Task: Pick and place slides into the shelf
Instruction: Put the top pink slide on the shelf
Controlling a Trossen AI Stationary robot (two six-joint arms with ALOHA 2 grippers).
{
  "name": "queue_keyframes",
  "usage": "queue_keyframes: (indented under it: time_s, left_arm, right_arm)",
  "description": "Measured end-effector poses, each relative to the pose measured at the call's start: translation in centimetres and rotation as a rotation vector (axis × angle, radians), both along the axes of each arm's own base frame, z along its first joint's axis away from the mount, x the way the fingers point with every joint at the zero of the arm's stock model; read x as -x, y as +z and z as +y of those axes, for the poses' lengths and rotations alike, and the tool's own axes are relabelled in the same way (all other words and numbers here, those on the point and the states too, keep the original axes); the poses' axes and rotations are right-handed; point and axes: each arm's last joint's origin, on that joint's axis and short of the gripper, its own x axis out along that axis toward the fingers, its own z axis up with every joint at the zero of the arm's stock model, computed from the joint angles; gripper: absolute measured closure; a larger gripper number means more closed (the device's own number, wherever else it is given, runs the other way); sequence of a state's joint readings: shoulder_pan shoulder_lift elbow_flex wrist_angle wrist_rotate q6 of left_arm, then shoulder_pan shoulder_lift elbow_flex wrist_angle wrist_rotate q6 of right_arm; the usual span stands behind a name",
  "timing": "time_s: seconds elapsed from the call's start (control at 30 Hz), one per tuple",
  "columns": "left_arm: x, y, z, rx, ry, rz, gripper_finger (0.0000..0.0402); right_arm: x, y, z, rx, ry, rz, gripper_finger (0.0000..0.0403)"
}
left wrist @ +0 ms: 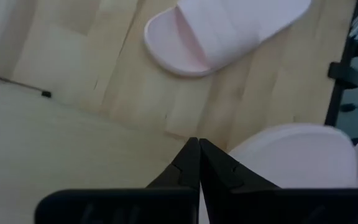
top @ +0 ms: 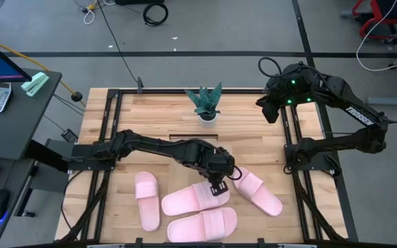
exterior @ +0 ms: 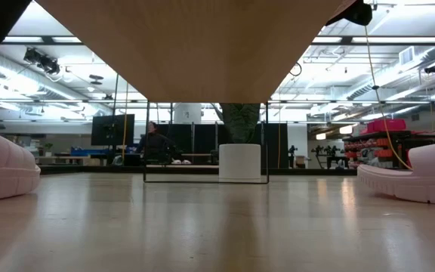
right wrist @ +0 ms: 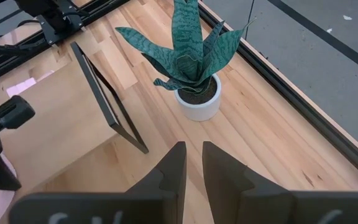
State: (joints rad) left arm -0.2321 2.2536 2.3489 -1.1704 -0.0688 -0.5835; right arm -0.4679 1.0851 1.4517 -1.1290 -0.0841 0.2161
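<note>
Dark and stretched low across the table, the left arm reaches in from its side, its gripper [top: 219, 180] over the middle, fingers pressed together on nothing. Just under and beside them lies one slide [top: 194, 199]; a second [top: 258, 192] sits just beyond, a third [top: 201, 224] nearer the front edge, a fourth [top: 147, 200] back toward the arm's base. The shelf [right wrist: 61, 134] lies right behind the gripper. Folded high at the far right corner, the right arm reads "TROSSEN"; its gripper [right wrist: 193, 163], fingers slightly apart, hangs near a plant [top: 205, 103].
</note>
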Motion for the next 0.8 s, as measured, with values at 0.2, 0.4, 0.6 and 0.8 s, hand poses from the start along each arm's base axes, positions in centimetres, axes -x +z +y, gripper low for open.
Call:
queue_keyframes:
  time_s: [0.2,0.4,0.6,0.8]
  left_arm:
    - [-0.05,-0.29,-0.07,0.004,-0.005,0.013,0.0392]
    - [-0.42,-0.07,-0.24,0.045,-0.026,-0.025,0.0392]
    - [-0.40,-0.02,-0.64,0.071,-0.059,-0.028,0.0381]
    - [-0.42,0.01,-0.77,0.087,-0.074,-0.031,0.0391]
  right_arm:
    - [0.00,0.00,-0.01,0.001,0.000,0.000,0.0344]
    - [0.00,0.00,-0.01,0.001,0.000,0.000,0.0344]
    - [0.00,0.00,-0.01,0.000,0.000,0.000,0.0344]
    - [0.00,0.00,0.00,-0.002,0.002,-0.001,0.0344]
